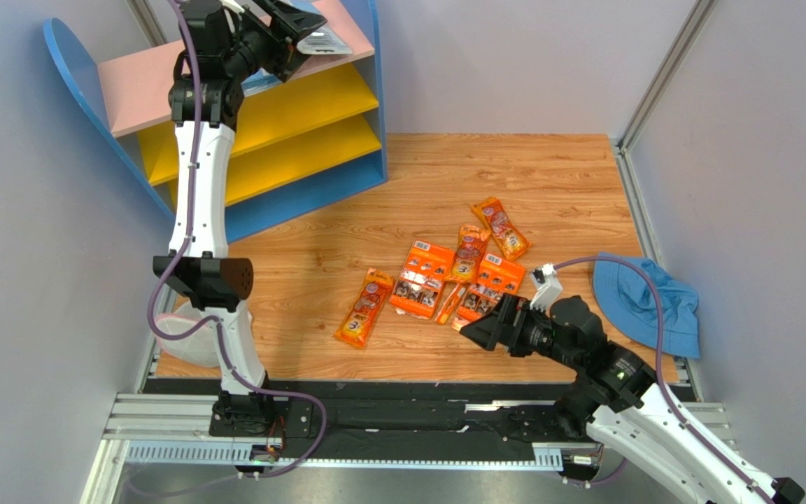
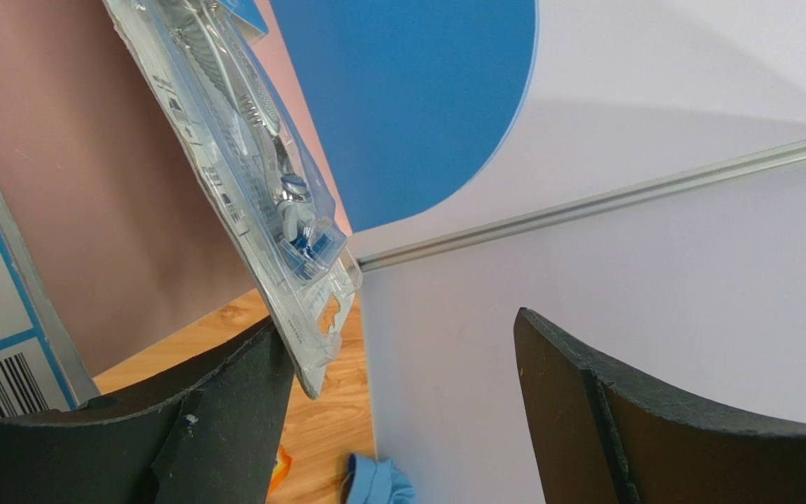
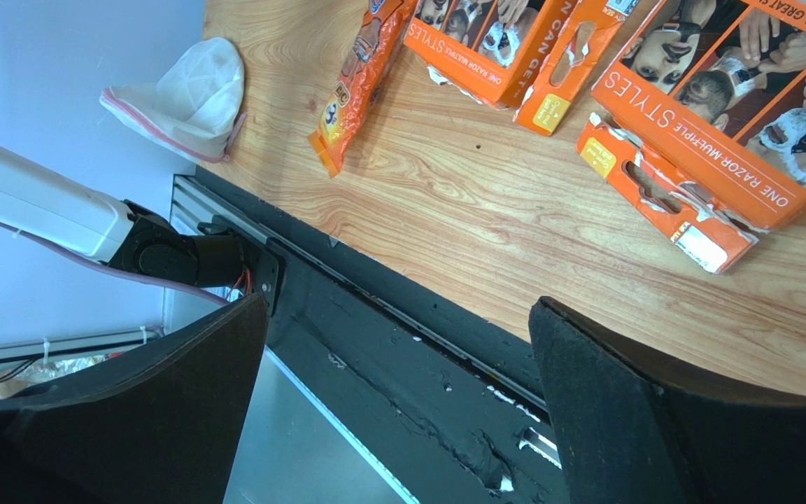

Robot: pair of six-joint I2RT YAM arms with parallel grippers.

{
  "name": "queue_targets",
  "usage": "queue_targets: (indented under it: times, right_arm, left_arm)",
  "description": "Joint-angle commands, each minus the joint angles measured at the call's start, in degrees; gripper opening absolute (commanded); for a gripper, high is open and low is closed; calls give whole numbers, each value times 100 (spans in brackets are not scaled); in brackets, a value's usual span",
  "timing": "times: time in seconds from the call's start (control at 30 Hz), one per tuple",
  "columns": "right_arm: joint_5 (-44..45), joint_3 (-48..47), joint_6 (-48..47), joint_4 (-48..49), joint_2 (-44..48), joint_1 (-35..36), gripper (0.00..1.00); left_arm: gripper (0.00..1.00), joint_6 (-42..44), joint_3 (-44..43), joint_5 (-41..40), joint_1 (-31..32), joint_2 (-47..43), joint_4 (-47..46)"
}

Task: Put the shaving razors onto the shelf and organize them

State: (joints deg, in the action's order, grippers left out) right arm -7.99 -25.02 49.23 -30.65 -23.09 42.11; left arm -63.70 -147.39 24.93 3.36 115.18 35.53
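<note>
At the far left corner of the worktop, the left gripper (image 2: 407, 336) hangs over the shelf (image 1: 281, 110) with its jaws spread wide. A clear blister pack (image 2: 260, 179) leans against one finger (touching, not pinched) by the pink top board (image 1: 139, 84). The orange packs (image 1: 423, 278) lie scattered mid-worktop. The right gripper (image 3: 397, 326), also wide, hovers at the near edge just beside them.

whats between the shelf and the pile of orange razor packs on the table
Nothing lies there. In the top external view, only bare wooden table runs from the shelf to the orange razor packs.
</note>
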Motion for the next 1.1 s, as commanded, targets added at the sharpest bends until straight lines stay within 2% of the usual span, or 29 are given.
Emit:
queue_targets:
  times: [0.0, 0.2, 0.3, 0.33, 0.43, 0.47, 0.6, 0.8, 0.9, 0.93, 0.97, 1.0, 1.07]
  right_arm:
    - [52, -292, -80, 112, -72, -10, 100]
    - [69, -838, -344, 77, -634, -18, 100]
    - [122, -1364, -528, 551, -1126, -10, 100]
    - [131, -1583, -607, 708, -1606, -10, 100]
    - [-18, -2786, -915, 859, -2522, -36, 100]
    - [-236, -3486, -959, 903, -3160, -27, 99]
    - [-764, -5177, -1004, 1079, -4465, -115, 96]
    - [-1977, -6917, -73, 2053, -6142, -721, 84]
    - [-2391, -7516, 735, 2695, -6994, -914, 72]
    - [-2487, -8014, 920, 2983, -7268, -932, 69]
    - [-2627, -8289, 1209, 3012, -7506, -967, 66]
    - [-2655, -8631, 1316, 3021, -7978, -959, 58]
    - [-2699, -9466, 1736, 3021, -8411, -959, 53]
  left_arm:
    - [82, 165, -97, 206, 69, -355, 103]
    - [82, 314, 9, 109, 130, -461, 226]
    - [82, 367, 35, 118, 130, -461, 270]
    - [82, 359, 44, 118, 130, -470, 262]
    - [82, 394, 53, 109, 130, -470, 262]
    - [82, 402, 53, 100, 130, -470, 270]
    - [83, 420, 114, 126, 130, -478, 271]
    - [83, 508, 307, 153, 130, -522, 192]
    - [83, 543, 378, 135, 130, -540, 113]
    - [83, 543, 404, 144, 130, -549, 86]
    - [83, 543, 413, 144, 130, -540, 51]
    - [83, 534, 404, 135, 130, -540, 33]
    - [83, 517, 413, 161, 130, -540, -11]
